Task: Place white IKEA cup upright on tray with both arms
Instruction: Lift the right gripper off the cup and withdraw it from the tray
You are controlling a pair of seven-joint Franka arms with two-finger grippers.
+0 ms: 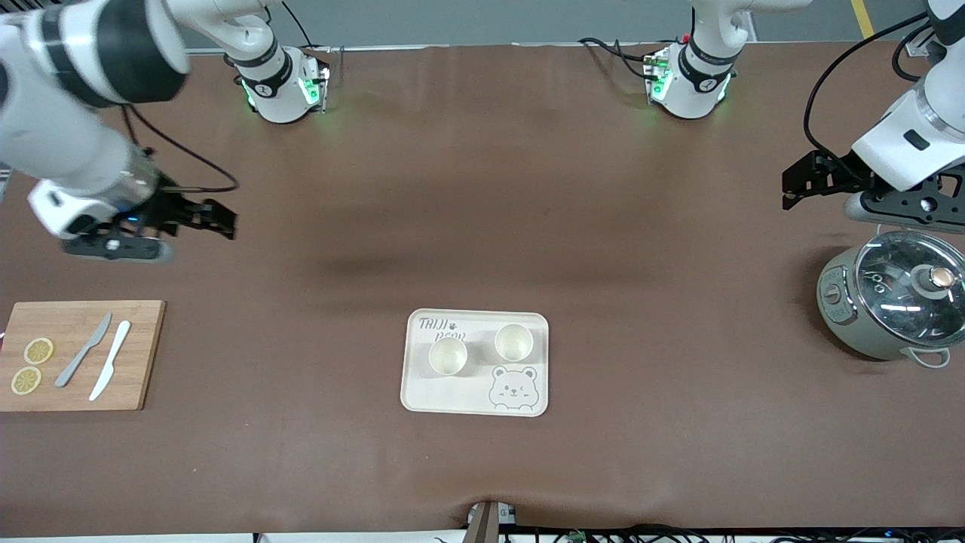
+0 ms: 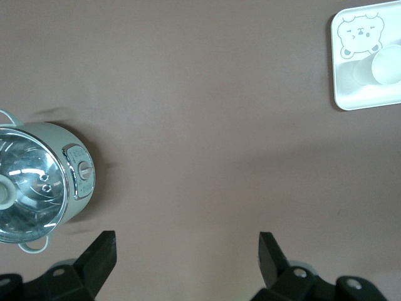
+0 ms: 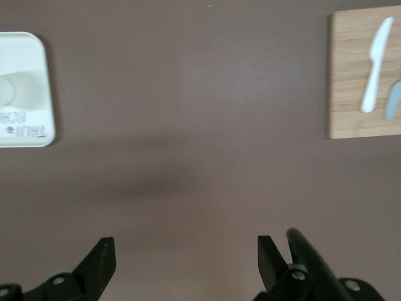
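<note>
Two white cups [image 1: 448,356] [image 1: 514,342] stand upright on the cream bear tray [image 1: 475,400] mid-desk. The left hand [image 2: 187,251] hangs wide open and empty over bare desk beside the glass-lidded cooker [image 1: 889,305]. The right hand [image 3: 187,254], also spread wide, hovers near the cutting board [image 1: 143,354]; only the front view shows its lemon slices [image 1: 38,350].

Right gripper [image 1: 219,219] hangs at the frame's upper left, fingers spread; left gripper [image 1: 791,181] hangs at upper right, likewise spread.
</note>
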